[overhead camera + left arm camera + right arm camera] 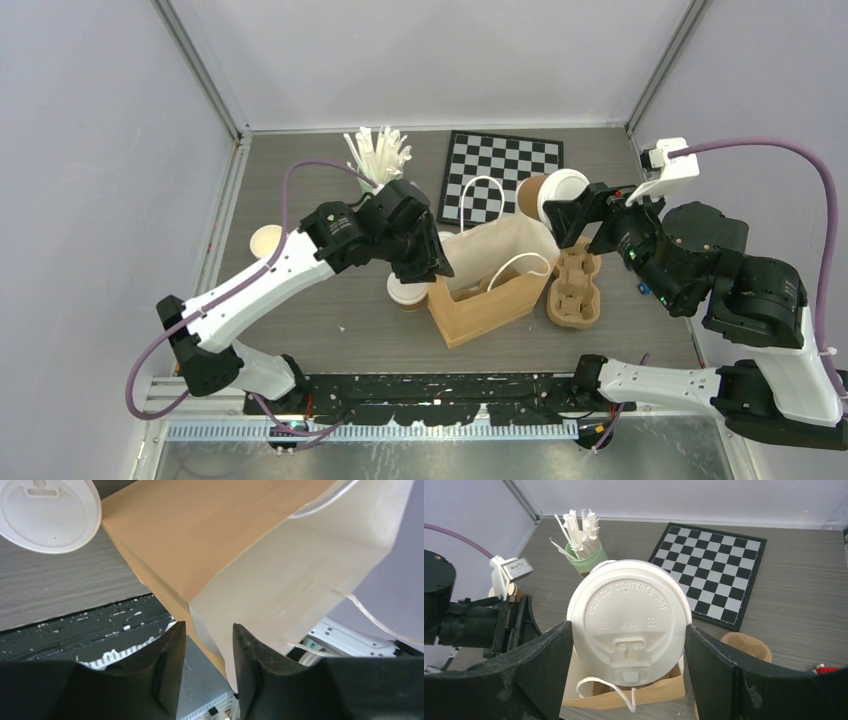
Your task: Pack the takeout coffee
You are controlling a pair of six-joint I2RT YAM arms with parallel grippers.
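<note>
We saw no coffee inside the paper bag (487, 290). The right gripper (628, 652), spread wide, clasped a lidded cup (628, 605), tipped sideways over the bag's upper-right rim. The second lidded cup (405, 291) stood on the bench (330, 340) just left of the bag. The left gripper (209, 630) sat partly open astride the bag's left rim. We judged both cups were not yet packed.
</note>
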